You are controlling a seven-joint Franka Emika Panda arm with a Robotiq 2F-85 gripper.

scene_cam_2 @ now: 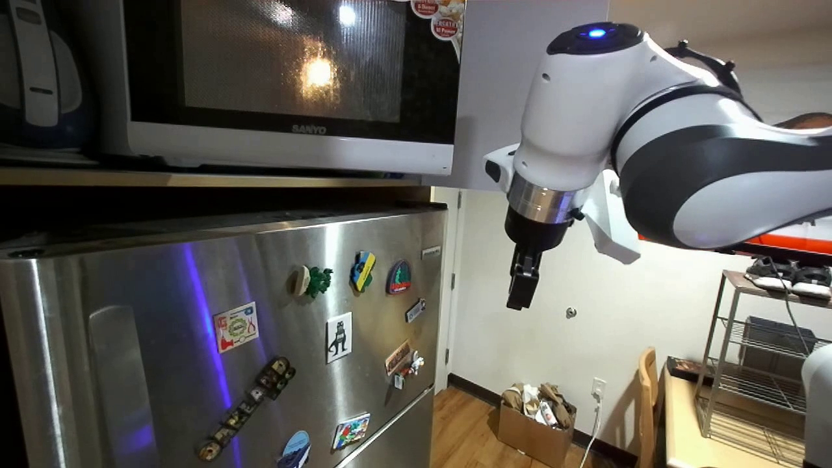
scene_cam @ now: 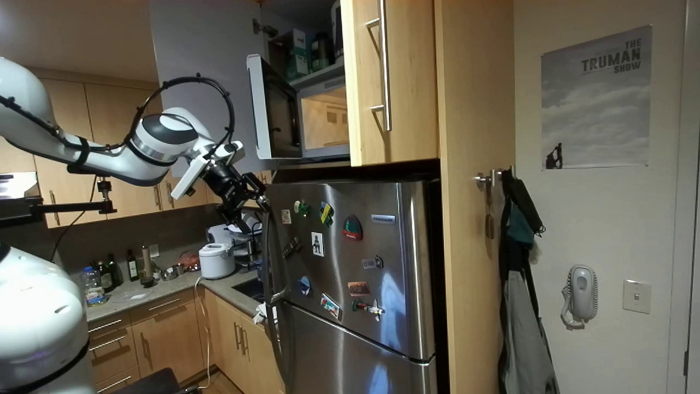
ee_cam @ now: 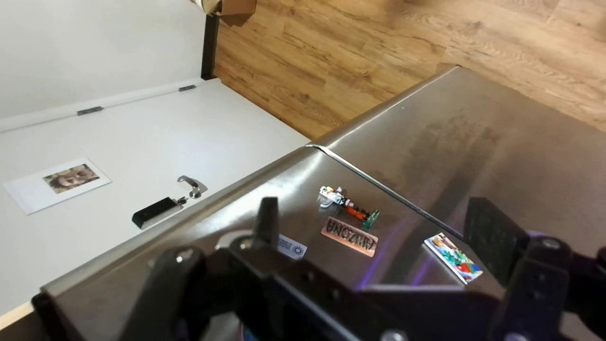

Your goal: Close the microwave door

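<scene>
One empty gripper [ee_cam: 378, 229], jaws spread wide, hangs lower than the swung-open microwave door [scene_cam: 278, 114].

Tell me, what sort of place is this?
Probably a home kitchen: there is a stainless steel fridge dotted with magnets, a microwave above it with its door open, and a counter with bottles.

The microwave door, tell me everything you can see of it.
The microwave door is a rectangular panel: silver-white frame, dark glass-looking window, SANYO lettering below, a partly cropped sticker at the outer face's upper right. It stands upright, swung open, joined to the lit microwave above the stainless-looking fridge. The gripper is clear of it.
</scene>
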